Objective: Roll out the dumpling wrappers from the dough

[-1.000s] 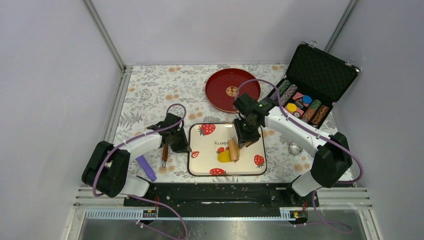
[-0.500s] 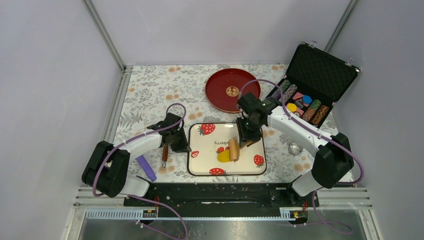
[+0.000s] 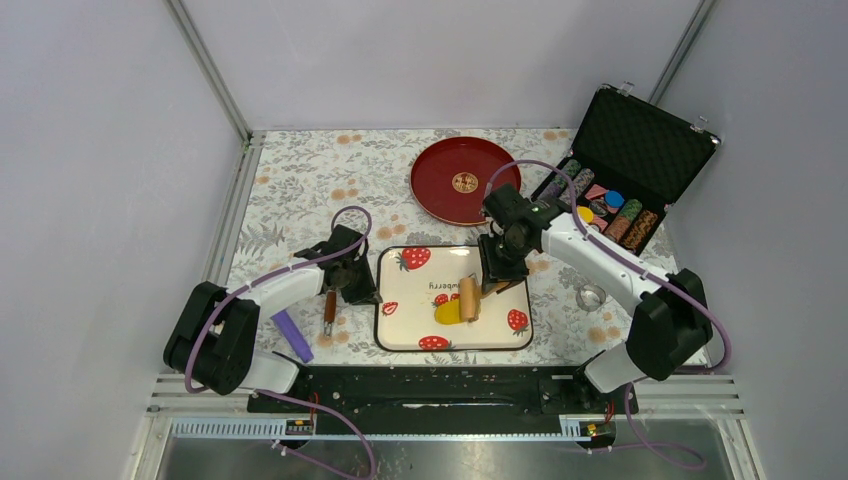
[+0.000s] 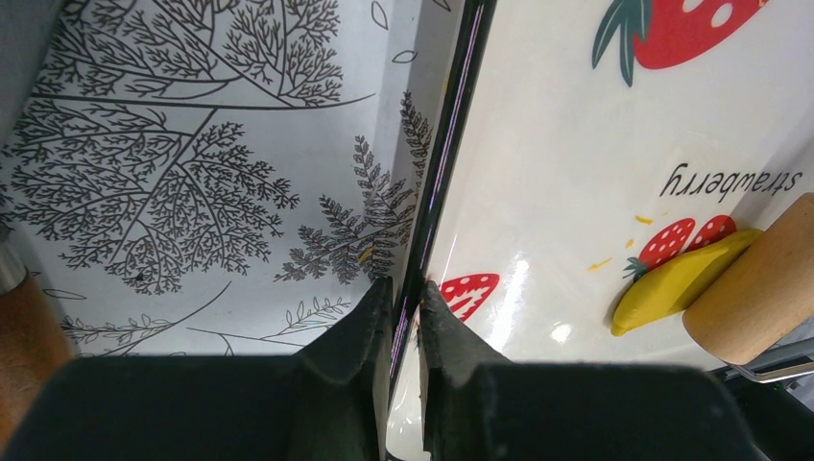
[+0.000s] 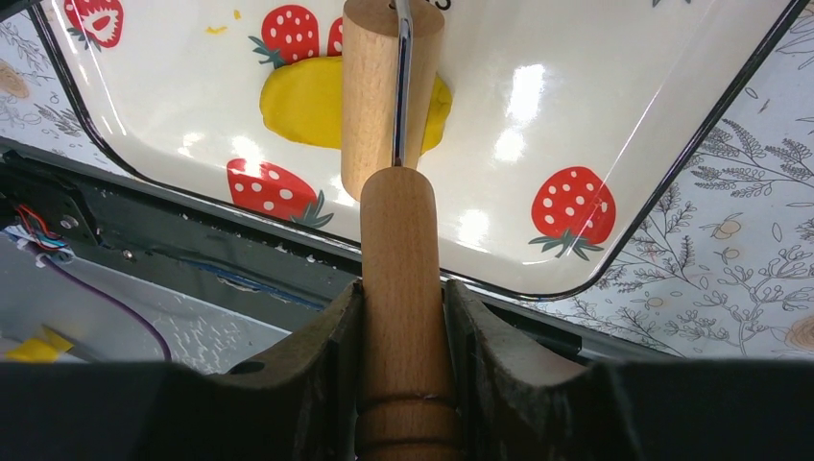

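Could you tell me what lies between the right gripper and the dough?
The wooden roller: handle in the right gripper, drum resting on the dough; right wrist view.

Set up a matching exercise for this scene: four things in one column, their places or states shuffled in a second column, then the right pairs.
Column one
1. dough
2. left end effector
3. right end effector
4. red plate

Column two
A. clamped on the rolling pin handle
B. pinching the rim of the strawberry tray
C. on the tablecloth, beyond the tray
D. on the tray, partly under the wooden roller

Pairs: 1-D, 2-B, 3-A, 4-C
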Robot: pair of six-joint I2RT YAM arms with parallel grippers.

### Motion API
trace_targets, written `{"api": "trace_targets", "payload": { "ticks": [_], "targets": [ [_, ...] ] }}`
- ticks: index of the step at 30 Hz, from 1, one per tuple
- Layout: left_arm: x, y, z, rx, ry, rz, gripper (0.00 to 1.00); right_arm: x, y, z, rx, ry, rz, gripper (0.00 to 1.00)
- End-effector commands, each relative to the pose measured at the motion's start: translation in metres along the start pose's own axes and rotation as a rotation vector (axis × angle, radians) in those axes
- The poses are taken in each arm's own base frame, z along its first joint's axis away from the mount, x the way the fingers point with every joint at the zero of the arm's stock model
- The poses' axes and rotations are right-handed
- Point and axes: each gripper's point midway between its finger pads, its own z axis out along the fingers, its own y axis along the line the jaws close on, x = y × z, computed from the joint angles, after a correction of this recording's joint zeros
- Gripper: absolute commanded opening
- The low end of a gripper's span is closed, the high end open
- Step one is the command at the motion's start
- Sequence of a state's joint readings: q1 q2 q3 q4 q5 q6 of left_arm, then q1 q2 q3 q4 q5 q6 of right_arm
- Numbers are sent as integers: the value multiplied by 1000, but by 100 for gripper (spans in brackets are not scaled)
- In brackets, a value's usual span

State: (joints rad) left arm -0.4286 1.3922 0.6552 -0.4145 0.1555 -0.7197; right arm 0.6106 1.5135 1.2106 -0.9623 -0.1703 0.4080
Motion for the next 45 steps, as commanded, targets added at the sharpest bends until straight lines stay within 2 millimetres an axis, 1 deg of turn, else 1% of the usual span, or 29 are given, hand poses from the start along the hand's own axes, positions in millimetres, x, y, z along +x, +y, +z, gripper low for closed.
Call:
{"api": "trace_targets", "payload": {
  "ticks": [1, 13, 26, 39, 45],
  "targets": [
    [-15, 68, -3, -320, -92, -16, 0, 43, -99, 5, 429, 177, -2, 0],
    [-15, 70, -4, -328, -97, -25, 0, 47, -106, -1, 430, 162, 32, 0],
    [-15, 71, -4, -334, -97, -30, 0, 54, -113, 0, 426, 175, 69, 0],
    [-15, 72, -4, -344, -99, -36, 0, 55, -122, -5, 445, 169, 99, 0],
    [-16, 72, -4, -342, -100, -36, 0, 57, -124, -4, 452, 176, 106, 0]
  ]
}}
